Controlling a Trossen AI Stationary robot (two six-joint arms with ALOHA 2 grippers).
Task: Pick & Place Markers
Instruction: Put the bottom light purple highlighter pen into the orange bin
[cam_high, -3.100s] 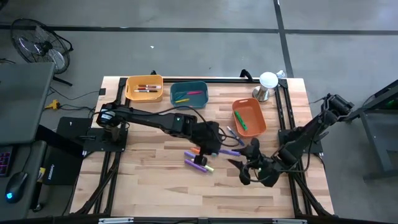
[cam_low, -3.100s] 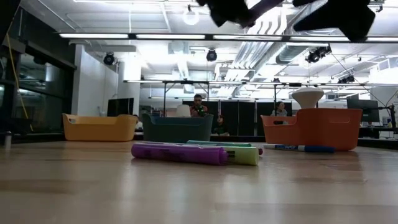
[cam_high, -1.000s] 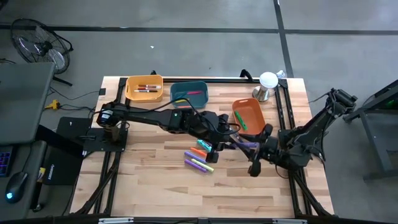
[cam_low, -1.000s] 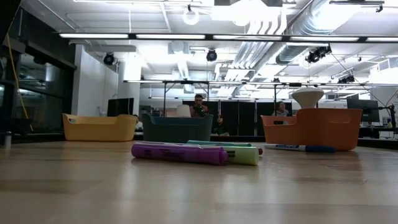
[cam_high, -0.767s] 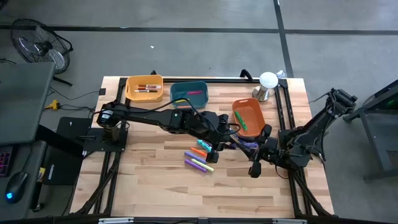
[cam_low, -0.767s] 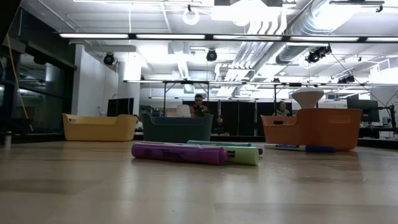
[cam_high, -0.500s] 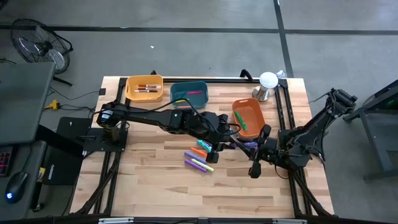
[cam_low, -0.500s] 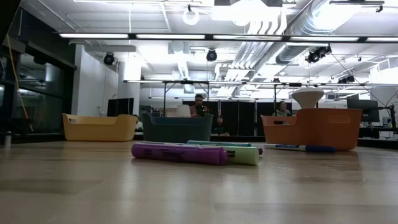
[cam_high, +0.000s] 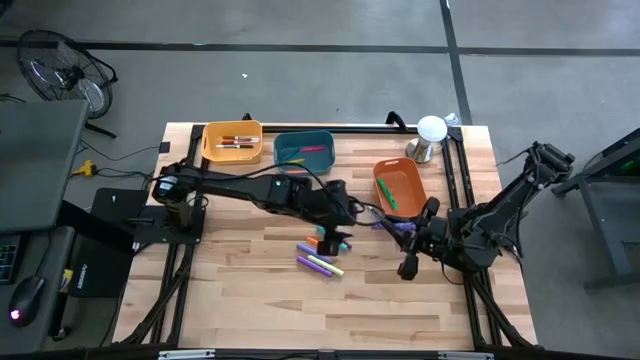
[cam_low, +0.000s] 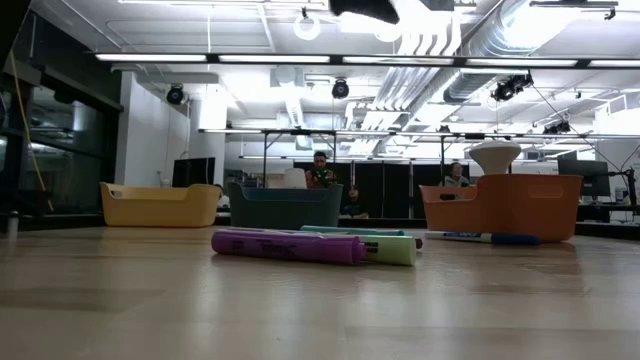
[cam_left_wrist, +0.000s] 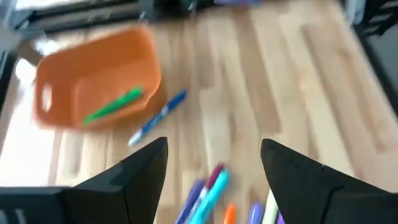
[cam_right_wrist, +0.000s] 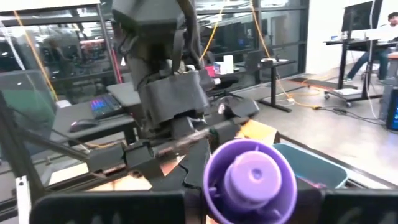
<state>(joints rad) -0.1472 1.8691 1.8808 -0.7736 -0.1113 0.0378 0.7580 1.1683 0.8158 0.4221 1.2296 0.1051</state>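
Three bins along the table's (cam_high: 250, 300) twelve o'clock edge: one bin (cam_high: 232, 141) at eleven, a second (cam_high: 304, 149) just right of it, a third (cam_high: 400, 187) toward two. Loose markers (cam_high: 320, 255) lie at centre, left gripper (cam_high: 338, 236) above them. Right gripper (cam_high: 405, 230) sits at three o'clock of them, a marker (cam_right_wrist: 250, 177) in it.

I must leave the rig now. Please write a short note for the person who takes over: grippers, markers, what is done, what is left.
Left gripper: open, empty, above the loose markers at mid-table.
Right gripper: shut on a purple marker, beside the orange bin.
Done: markers lie in the yellow bin, the teal bin, and one green marker in the orange bin.
Left: place the purple marker, then the loose markers and the blue marker by the orange bin.
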